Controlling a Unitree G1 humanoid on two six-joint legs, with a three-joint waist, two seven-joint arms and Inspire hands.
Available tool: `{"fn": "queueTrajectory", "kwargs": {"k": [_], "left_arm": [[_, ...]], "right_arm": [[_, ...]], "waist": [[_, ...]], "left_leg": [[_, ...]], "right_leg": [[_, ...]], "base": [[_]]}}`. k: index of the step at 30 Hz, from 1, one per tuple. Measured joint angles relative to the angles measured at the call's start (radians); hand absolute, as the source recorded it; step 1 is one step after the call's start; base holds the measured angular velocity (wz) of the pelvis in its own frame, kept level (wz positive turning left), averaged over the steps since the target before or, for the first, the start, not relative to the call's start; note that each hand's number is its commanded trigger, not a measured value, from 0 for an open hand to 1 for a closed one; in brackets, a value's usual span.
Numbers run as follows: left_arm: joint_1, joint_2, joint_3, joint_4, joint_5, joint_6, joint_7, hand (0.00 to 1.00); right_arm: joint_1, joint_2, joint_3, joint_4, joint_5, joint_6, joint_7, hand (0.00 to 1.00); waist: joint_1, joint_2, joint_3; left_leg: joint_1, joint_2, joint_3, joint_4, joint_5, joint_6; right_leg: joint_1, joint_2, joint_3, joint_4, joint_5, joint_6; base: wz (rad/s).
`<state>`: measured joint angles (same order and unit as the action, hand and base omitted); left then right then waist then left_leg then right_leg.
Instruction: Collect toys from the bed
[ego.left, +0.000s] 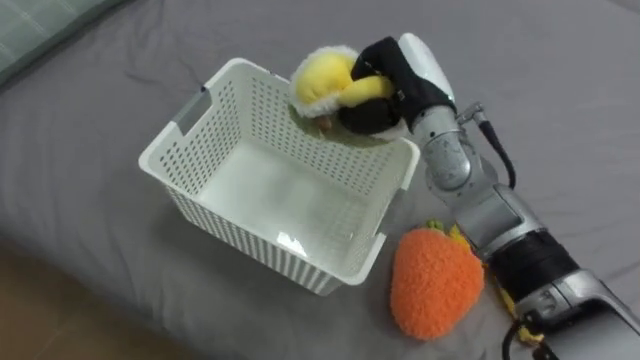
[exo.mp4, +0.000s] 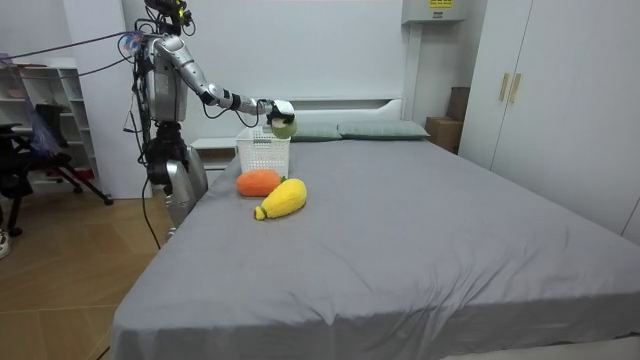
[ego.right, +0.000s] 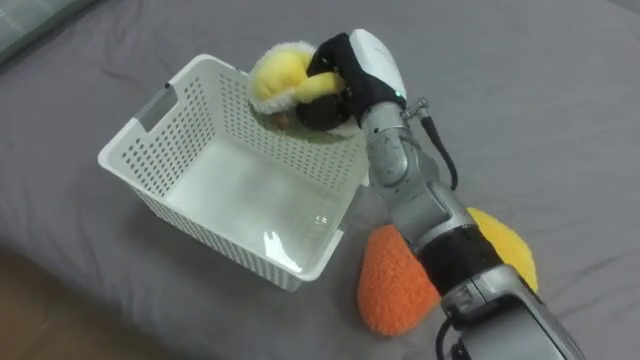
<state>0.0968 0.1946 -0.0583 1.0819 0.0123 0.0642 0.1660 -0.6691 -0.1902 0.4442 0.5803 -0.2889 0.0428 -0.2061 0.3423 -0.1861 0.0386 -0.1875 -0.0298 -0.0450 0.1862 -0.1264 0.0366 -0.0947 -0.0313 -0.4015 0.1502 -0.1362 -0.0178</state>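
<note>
Upper centre of the frame, the right hand (ego.left: 402, 88) has its fingers curled round a yellow plush toy (ego.left: 322, 78), holding it at the far rim of the white basket (ego.left: 235, 228) on the grey bed (ego.left: 560, 100). An orange plush toy (ego.left: 435, 285) lies lower right, just beside the basket.

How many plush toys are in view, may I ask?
3: round yellow plush in the right hand over the basket; orange plush beside it; long yellow plush alongside.
</note>
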Motion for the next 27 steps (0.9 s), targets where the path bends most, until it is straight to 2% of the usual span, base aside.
{"fn": "queueTrajectory", "kwargs": {"k": [2, 9, 11, 16, 19, 27], "left_arm": [[-0.016, 0.0, -0.009, 0.001, 0.0, 0.0, 0.001, 0.0], [-0.037, 0.011, -0.025, 0.039, 0.002, 0.001, 0.008, 0.0], [-0.037, 0.019, -0.026, 0.041, 0.001, 0.001, 0.005, 0.0], [-0.05, 0.026, -0.046, 0.041, 0.001, -0.002, -0.003, 0.0], [-0.051, 0.027, -0.065, 0.04, 0.002, -0.002, -0.001, 0.0], [-0.05, 0.026, -0.064, 0.04, 0.001, 0.001, -0.002, 0.0]], "right_arm": [[-0.001, 0.002, 0.026, 0.001, -0.001, -0.011, 0.0, 1.0], [0.004, 0.005, 0.132, 0.006, -0.049, -0.01, 0.053, 1.0], [0.005, 0.015, 0.149, 0.021, -0.082, -0.008, 0.063, 0.01], [0.005, 0.038, 0.166, 0.038, -0.109, -0.007, 0.089, 0.0], [0.005, 0.047, 0.195, 0.073, -0.109, -0.007, 0.103, 0.0], [0.009, 0.046, 0.197, 0.081, -0.11, 0.002, 0.143, 0.0]], "waist": [[0.01, -0.004, -0.0006], [0.023, -0.01, 0.0008], [0.023, -0.013, 0.0026], [0.023, -0.024, 0.0051], [0.027, -0.023, 0.0057], [0.027, -0.016, 0.011]], "left_leg": [[-0.016, -0.002, -0.005, 0.003, 0.0, 0.0], [-0.033, -0.002, -0.019, 0.005, 0.0, 0.0], [-0.035, -0.002, -0.02, 0.004, 0.0, 0.0], [-0.055, -0.002, -0.019, 0.011, 0.0, 0.0], [-0.058, -0.002, -0.015, 0.012, 0.0, 0.0], [-0.064, -0.001, -0.016, 0.015, 0.0, 0.0]], "right_leg": [[-0.012, -0.001, -0.01, 0.0, 0.0, 0.0], [-0.026, -0.003, -0.014, 0.0, 0.0, 0.0], [-0.028, -0.003, -0.014, 0.0, 0.0, 0.0], [-0.045, -0.003, -0.013, 0.0, 0.0, 0.0], [-0.047, -0.004, -0.013, 0.0, 0.001, -0.001], [-0.052, -0.002, -0.01, 0.0, 0.001, -0.001]], "base": [[0.05], [0.06], [0.0], [0.0], [0.0], [0.0]]}}
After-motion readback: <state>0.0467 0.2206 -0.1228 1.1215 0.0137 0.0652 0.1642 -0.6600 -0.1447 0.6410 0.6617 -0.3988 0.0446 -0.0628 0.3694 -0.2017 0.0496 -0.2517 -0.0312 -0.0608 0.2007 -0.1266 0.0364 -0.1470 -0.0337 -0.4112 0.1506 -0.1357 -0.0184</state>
